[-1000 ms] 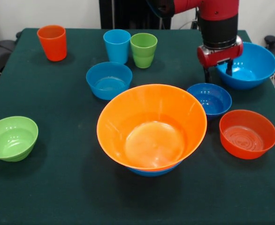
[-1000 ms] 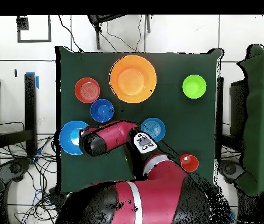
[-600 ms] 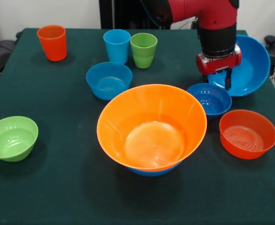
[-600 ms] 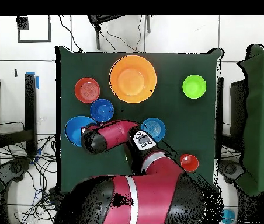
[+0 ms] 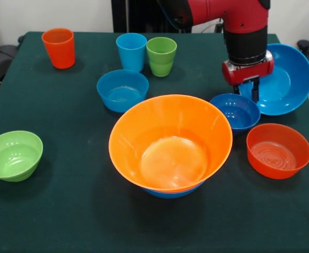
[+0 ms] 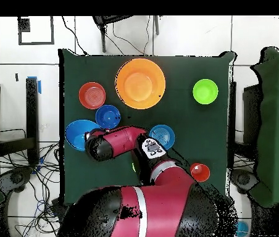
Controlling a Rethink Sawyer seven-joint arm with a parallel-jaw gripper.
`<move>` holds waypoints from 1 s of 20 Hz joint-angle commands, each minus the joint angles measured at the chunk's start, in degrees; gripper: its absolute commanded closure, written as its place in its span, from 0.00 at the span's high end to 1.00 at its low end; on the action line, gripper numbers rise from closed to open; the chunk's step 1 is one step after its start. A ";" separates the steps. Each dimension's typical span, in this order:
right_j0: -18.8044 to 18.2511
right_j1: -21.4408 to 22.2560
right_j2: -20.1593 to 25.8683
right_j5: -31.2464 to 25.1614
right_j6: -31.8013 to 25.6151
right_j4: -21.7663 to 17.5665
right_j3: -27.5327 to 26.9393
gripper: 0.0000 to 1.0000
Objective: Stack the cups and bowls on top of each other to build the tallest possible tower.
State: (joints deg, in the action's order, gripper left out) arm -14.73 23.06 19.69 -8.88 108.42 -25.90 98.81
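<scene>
My gripper (image 5: 248,88) is shut on the near rim of a large bright blue bowl (image 5: 282,79), which hangs tilted with its opening facing the front at the right of the table. From overhead this bowl (image 6: 78,134) shows beside the arm's wrist. The tower (image 5: 170,142) is a wide orange bowl nested in a blue bowl (image 5: 173,193) at the table's middle. The orange cup (image 5: 59,47), light blue cup (image 5: 131,51) and green cup (image 5: 161,56) stand upright at the back.
A small dark blue bowl (image 5: 235,112) sits just below the gripper. An orange bowl (image 5: 278,150) is in front of it. A light blue bowl (image 5: 122,90) lies left of centre and a green bowl (image 5: 13,155) at the far left.
The large blue bowl sat flat on the table a second ago; the gripper has closed on its rim and tipped it up. The wrist shifted slightly.
</scene>
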 commanded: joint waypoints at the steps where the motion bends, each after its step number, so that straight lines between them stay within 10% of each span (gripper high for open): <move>1: -1.23 -3.35 0.72 -2.06 2.53 0.01 -4.41 0.00; 13: -0.32 0.21 -0.14 -2.60 4.02 0.89 -2.29 0.00; 20: 0.50 15.31 -0.43 -8.57 5.56 4.20 7.70 0.00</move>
State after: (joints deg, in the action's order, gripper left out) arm -14.51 27.81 19.73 -8.93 108.42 -24.64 101.08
